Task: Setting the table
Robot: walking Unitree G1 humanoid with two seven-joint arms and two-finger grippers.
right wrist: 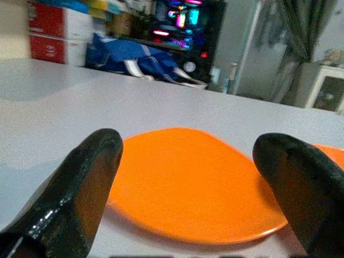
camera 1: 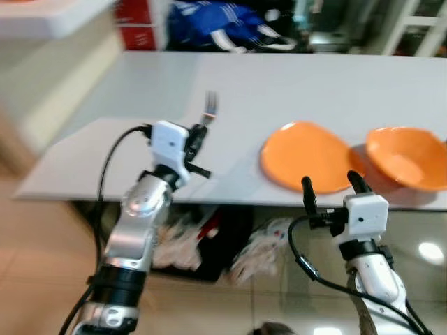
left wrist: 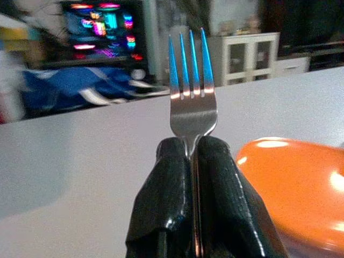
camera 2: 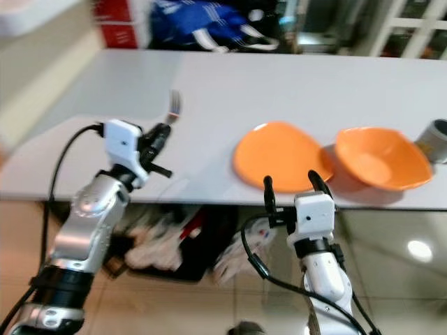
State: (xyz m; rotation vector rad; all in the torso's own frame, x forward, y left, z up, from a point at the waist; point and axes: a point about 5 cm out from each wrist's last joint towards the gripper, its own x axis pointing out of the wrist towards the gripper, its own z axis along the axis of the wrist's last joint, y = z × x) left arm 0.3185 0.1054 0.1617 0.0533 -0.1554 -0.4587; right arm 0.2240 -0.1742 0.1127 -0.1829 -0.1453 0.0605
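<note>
A silver fork [camera 1: 209, 106] is held about level over the white table [camera 1: 279, 84], tines forward, clamped by its handle in my left gripper [camera 1: 198, 132], which is shut on it. In the left wrist view the fork [left wrist: 192, 86] shows between the two black fingers [left wrist: 166, 204]. An orange plate [camera 1: 305, 156] lies to the right of the fork, near the table's front edge. An orange bowl [camera 1: 408, 158] sits just right of the plate. My right gripper [camera 1: 331, 185] hangs open at the table's front edge, just before the plate [right wrist: 183, 177], with nothing between its fingers.
A grey cup [camera 2: 437, 139] stands at the far right of the table. A blue bag [camera 1: 220, 24] lies beyond the far edge. Bags and clutter [camera 1: 202, 241] sit under the table. A white counter [camera 1: 49, 17] juts in at the upper left.
</note>
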